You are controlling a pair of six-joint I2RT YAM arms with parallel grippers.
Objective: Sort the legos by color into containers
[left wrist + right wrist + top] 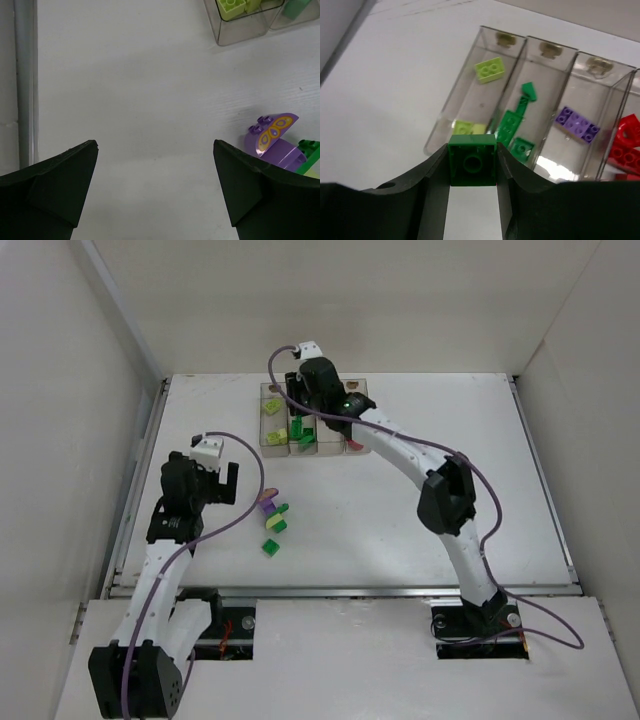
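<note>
Brick, dark green square plastic [472,167], was pinched in right claw [472,154] above near end of clear plastic box row [454,92]. Likely needed: centre over second box [542,75] holding green bricks [510,125], lower, release. Left claw [155,190] spread over white table [150,100].

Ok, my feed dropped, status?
Right gripper shut on dark green square brick, over clear plastic containers. Left gripper open, empty. Nothing in the way.

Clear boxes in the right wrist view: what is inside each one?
Left to right: yellow-green bricks, dark green bricks, a purple brick, red bricks. The boxes' near ends are hidden behind the jaws and their held green brick; the red box runs off frame.
</note>
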